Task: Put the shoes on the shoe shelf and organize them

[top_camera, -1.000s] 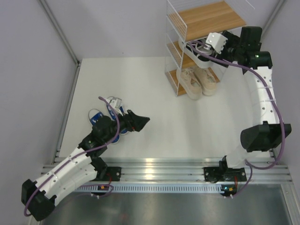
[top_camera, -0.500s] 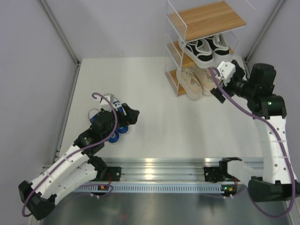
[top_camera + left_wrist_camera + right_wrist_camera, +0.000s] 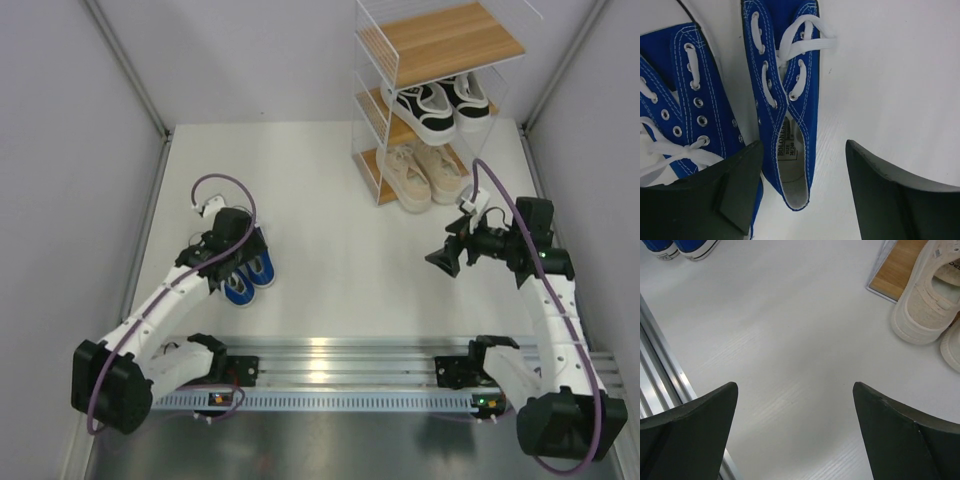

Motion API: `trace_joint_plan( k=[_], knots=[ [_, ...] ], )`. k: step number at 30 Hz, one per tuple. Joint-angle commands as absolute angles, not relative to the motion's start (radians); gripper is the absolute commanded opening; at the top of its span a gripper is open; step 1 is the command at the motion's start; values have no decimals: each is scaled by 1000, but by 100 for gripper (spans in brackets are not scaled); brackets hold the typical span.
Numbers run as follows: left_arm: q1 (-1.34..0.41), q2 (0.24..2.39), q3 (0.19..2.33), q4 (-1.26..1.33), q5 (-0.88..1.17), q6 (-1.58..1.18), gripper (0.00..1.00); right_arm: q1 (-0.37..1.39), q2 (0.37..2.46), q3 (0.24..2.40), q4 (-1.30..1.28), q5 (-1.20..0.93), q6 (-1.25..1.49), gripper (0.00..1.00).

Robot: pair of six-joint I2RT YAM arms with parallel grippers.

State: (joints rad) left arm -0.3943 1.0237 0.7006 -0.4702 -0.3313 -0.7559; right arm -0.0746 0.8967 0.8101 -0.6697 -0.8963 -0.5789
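Two blue shoes lie side by side on the table at the left. My left gripper hangs over them, open. In the left wrist view its jaws straddle the heel of the right blue shoe, without touching it; the other blue shoe lies under the left finger. The shoe shelf stands at the back right, with the black pair on its middle tier and the beige pair on the bottom tier. My right gripper is open and empty over bare table.
The top wooden tier holds nothing. In the right wrist view the beige shoes and the bottom tier's corner are at the upper right. A metal rail runs along the near edge. Grey walls close in on both sides.
My right gripper has drawn back from the shelf's middle tier, leaving the second black shoe there, and come down over the table. My left gripper has swung back over the blue shoes.
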Motion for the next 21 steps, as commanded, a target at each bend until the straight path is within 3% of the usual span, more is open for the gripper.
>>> trace_joint_plan(
  k=[1,9,21],
  knots=[
    [-382,1034,781,-541,-391,-837,69,-116,858,798,-584,-1008,-564,98],
    [-341,1132,796,-588,-482,-825,59,-133,868,802,-610,-1026,-580,97],
    [-219,1322,802,-399,-324,-739,49,-147,864,802,-626,-1043,-597,97]
  ],
)
